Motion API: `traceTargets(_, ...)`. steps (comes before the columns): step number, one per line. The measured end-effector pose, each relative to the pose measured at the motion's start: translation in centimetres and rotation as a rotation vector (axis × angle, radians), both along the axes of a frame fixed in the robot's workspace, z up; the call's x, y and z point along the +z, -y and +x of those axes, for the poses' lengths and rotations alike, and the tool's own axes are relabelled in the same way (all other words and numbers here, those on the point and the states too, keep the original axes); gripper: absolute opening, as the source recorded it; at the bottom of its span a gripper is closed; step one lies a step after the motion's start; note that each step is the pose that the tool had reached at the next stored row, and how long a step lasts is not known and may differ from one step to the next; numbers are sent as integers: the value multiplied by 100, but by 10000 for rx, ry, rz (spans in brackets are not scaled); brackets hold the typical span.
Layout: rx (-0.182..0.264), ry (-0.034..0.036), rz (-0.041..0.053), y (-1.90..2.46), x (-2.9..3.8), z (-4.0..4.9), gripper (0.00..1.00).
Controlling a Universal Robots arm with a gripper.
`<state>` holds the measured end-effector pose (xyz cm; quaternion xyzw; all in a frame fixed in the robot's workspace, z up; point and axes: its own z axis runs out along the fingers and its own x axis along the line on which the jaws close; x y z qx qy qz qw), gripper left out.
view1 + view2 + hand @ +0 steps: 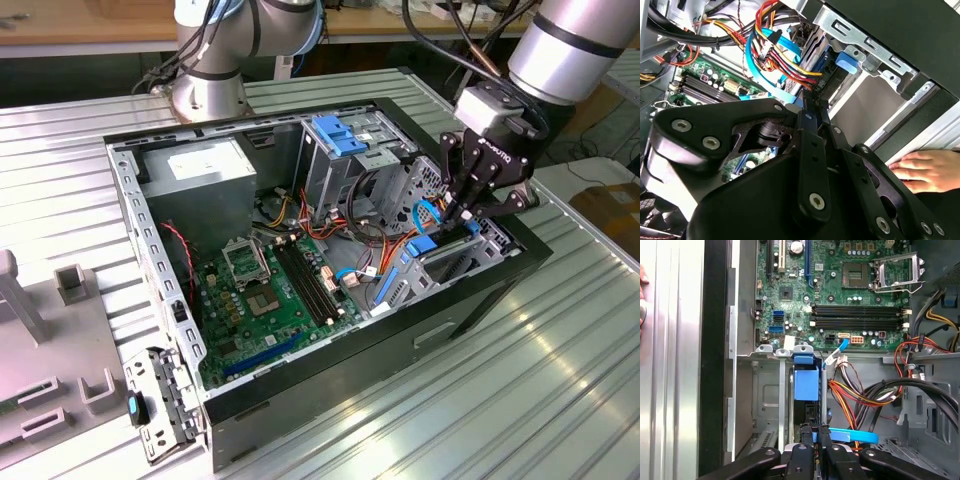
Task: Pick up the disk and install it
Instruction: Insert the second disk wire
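Note:
The disk (806, 382) stands on edge in the drive cage (765, 385) at the front corner of the open computer case (330, 360). Its bright blue rail and end tab face the motherboard. In the exterior view the disk (421, 246) sits low in the cage on the exterior view's right. My gripper (462, 213) reaches down into that cage. Both wrist views show the black fingers drawn close together, gripper (813, 432) and gripper (807, 107), pinching the disk's near end.
A green motherboard (270, 290) covers the case floor, with a grey power supply (205, 170) at the back. Red, orange and blue cables (855, 395) crowd beside the cage. A paler blue bracket (340, 135) tops the rear bay. A person's hand (927, 170) rests outside the case wall.

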<state>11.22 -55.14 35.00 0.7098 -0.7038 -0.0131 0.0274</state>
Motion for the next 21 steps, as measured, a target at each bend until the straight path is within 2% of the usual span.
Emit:
traceTargets(1, -2, 0, 100, 11, 0, 0, 16)
traceTargets(3, -4, 0, 218, 35, -5, 0, 16)
traceTargets(4, -4, 0, 365, 55, -6, 0, 16)
traceTargets(5, -5, 0, 416, 63, -8, 0, 16)
traceTargets(12, -4, 1, 455, 73, -29, 0, 16)
traceTargets(21, -4, 0, 454, 73, -20, 4, 16)
